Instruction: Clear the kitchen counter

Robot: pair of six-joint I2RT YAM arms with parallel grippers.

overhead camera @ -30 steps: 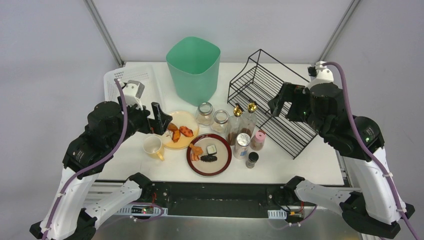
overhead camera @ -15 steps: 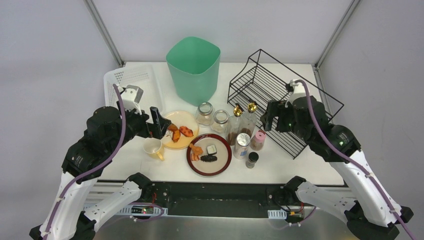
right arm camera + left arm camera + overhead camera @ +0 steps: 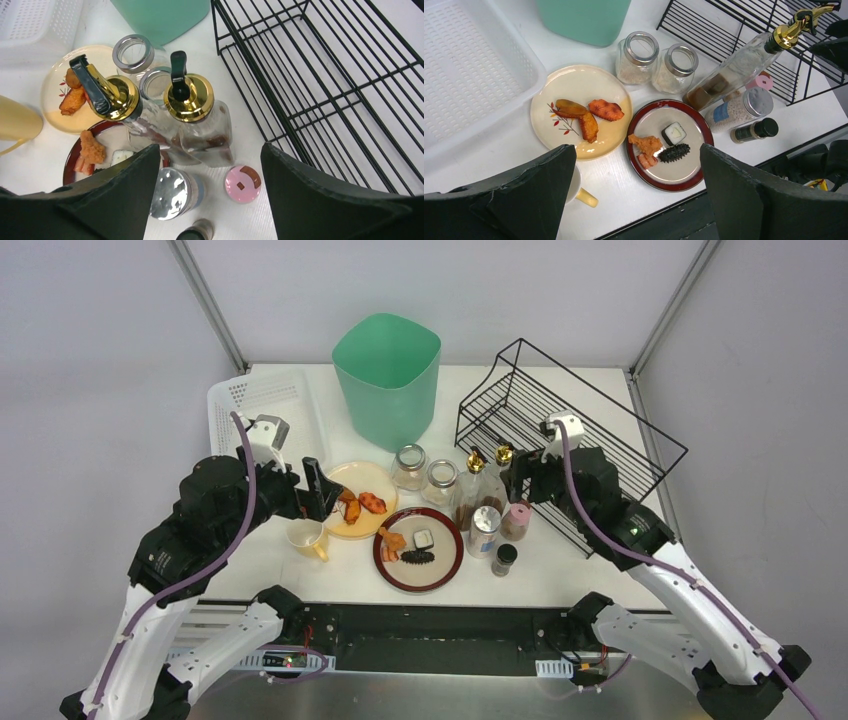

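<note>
The kitchen counter fills the space before both arms, with dishes and bottles crowded at its middle. The left gripper hangs wide open and empty beside the cream plate. The right gripper, jaws apart and holding nothing, hovers over two gold-capped bottles.

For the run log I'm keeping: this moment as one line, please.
left gripper: open, empty, by cream plate | right gripper: open, empty, above gold-capped bottles | kitchen counter: not cleared

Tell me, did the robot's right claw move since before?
Yes. The right gripper slid left and nearer, off the wire rack, and now hangs by the gold-topped bottles.
</note>
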